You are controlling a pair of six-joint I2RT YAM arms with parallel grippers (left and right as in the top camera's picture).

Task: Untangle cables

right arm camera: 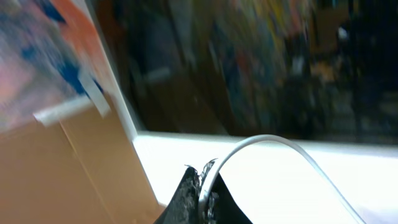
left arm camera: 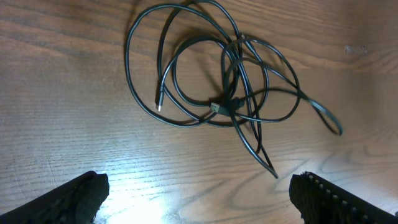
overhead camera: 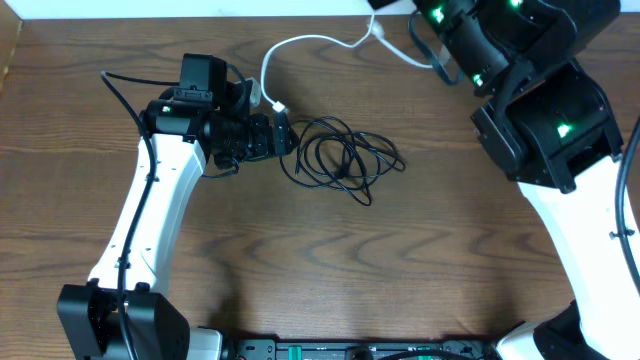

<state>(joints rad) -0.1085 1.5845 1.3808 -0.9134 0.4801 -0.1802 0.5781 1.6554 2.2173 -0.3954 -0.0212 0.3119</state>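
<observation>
Overhead view: the black cables lie in 1 loose knot of loops near the middle of the table, a little toward its far edge. The white cable runs from a small plug just left of that knot up in a curve to the far edge. It looks apart from the black loops, though the left arm hides part of it near the plug.

The left gripper hovers just left of the black knot with its 2 fingers spread wide and nothing between them. The right gripper is pinching the white cable at the far edge, fingers pressed together on it.

The step in hand seems to be picking a strand out of the black knot. From the left wrist view, 1 free end with a plug lies inside the big left loop, and a second plug sits where several strands cross. The free end is the better hold, since it lies on bare wood with room on both sides for the fingers.

To do this well, I would bring the fingers down astride that end only, close just behind the plug, then draw it slowly back out of its loop, away from the crossing. Pulling fast or grabbing at the crossing would likely tighten the knot. Keeping the white cable held clear helps.
</observation>
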